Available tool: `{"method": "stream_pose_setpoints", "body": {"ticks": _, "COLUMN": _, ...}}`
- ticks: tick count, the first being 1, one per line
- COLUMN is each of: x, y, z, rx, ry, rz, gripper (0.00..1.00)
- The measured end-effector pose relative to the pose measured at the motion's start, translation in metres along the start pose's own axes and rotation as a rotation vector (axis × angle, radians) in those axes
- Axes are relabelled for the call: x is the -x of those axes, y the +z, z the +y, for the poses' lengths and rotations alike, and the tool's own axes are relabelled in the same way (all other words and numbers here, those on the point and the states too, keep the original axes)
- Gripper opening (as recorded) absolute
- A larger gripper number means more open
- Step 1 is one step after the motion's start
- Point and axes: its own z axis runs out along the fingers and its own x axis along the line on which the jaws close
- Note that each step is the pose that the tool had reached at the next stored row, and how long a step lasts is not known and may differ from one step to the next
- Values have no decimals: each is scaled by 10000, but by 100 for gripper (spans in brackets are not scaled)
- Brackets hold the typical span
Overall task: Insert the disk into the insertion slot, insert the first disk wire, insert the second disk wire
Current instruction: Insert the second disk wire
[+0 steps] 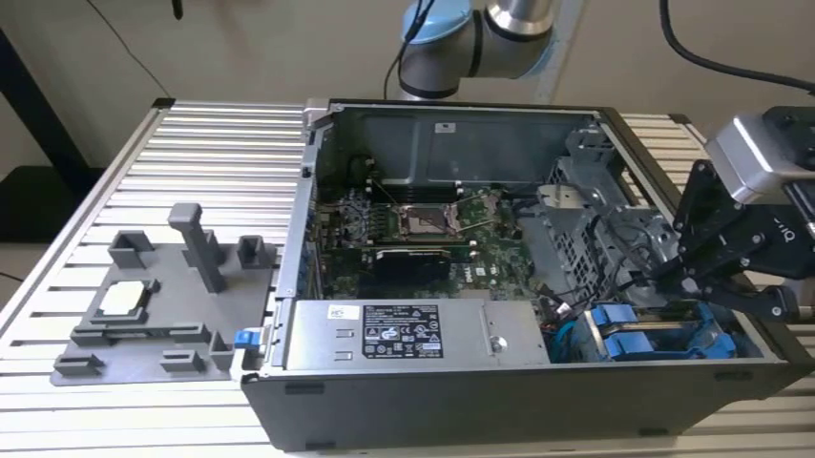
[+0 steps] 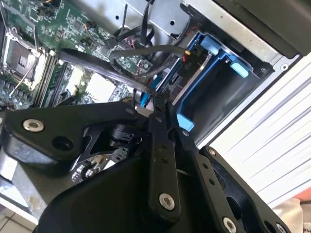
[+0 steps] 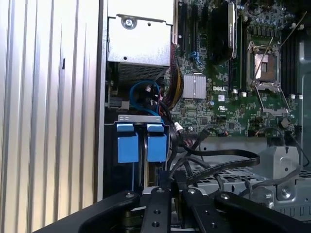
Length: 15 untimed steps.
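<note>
Leftward, grey fixture (image 1: 159,305) on ribbed surface (image 1: 217,153). Midway, black computer case (image 1: 510,410), motherboard (image 1: 407,229). Rightward, gripper (image 1: 694,277) pinching black cable (image 2: 144,98) beside disk (image 1: 650,336) seated in insertion slot (image 1: 739,342); fingertips partly hidden behind cables (image 3: 214,162).

Black gripper (image 1: 662,277) at the exterior view's right, angled downward, fingers (image 3: 160,206) drawn close together.

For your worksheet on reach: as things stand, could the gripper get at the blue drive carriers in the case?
Probably yes: the gripper hangs just beside the blue drive carriers, with the case open; loose cables nearby may crowd it.
</note>
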Motion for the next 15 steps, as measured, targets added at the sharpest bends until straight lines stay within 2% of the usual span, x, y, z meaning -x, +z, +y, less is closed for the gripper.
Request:
{"method": "stream_pose_setpoints", "body": {"ticks": 2, "x": -5, "y": 13, "z": -54, "rx": 73, "ry": 19, "rz": -12, "gripper": 16}}
{"method": "stream_pose_setpoints", "body": {"ticks": 5, "x": -11, "y": 29, "z": -128, "rx": 243, "ry": 58, "rz": -16, "gripper": 16}}
{"method": "stream_pose_setpoints", "body": {"ticks": 9, "x": -21, "y": 67, "z": -145, "rx": 407, "ry": 102, "rz": -23, "gripper": 16}}
{"method": "stream_pose_setpoints", "body": {"ticks": 15, "x": -39, "y": 142, "z": -152, "rx": 422, "ry": 115, "rz": -22, "gripper": 16}}
